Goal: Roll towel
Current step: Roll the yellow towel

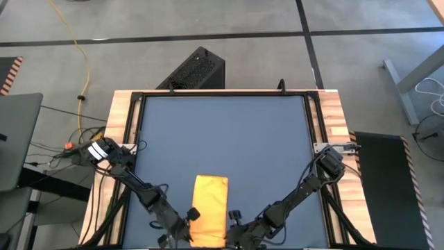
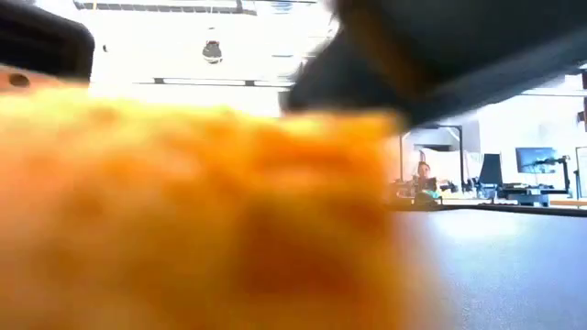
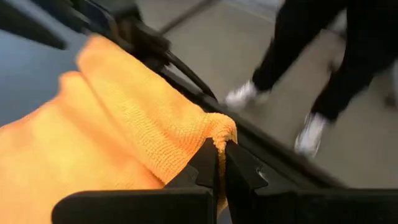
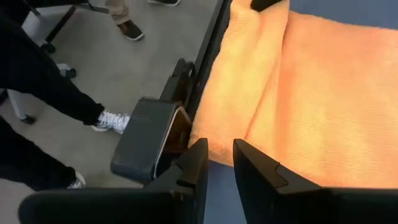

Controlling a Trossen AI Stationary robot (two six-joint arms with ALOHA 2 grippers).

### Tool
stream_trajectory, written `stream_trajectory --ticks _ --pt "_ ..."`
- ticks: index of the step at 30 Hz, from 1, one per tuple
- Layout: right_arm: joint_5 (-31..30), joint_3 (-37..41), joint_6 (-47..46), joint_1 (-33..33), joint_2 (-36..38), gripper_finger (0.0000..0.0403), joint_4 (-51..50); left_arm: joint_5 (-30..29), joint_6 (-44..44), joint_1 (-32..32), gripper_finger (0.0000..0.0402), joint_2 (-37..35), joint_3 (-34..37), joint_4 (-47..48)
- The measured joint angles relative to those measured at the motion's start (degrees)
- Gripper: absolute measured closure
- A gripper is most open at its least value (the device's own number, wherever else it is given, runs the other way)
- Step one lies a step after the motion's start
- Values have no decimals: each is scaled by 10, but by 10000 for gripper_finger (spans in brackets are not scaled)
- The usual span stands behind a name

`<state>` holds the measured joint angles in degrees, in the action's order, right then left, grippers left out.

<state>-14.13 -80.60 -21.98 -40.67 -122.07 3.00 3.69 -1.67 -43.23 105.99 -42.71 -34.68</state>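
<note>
Lab/workshop: bare concrete floor (image 1: 243, 17), monitor (image 2: 537, 159) on far desks.

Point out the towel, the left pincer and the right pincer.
towel (image 1: 210, 201): high view, middle of the flat yellow strip.
left pincer (image 3: 221, 163): left wrist view, between its fingertips, pinched on the towel's corner.
right pincer (image 4: 220, 155): right wrist view, gap between its fingertips at the towel's near edge.

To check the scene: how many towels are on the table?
1. The towel lies as a narrow strip at the table's near edge, between the left gripper and right gripper. None seems hidden.
</note>
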Motion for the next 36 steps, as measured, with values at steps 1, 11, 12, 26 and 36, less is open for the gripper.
stream_trajectory --ticks 1,11,12,26,36 --pt "-3 0 0 -1 0 300 1 0 24 1 401 -7 20 -31" --pt "-24 3 11 -2 0 300 32 -106 297 -28 401 -10 155 -232" --pt "-31 3 15 -2 0 300 34 -114 318 -34 401 -10 160 -237" --pt "-26 3 225 29 0 300 63 -235 373 -92 401 -10 207 -326" --pt "-24 3 390 40 0 300 47 -236 352 -98 401 -9 208 -308"
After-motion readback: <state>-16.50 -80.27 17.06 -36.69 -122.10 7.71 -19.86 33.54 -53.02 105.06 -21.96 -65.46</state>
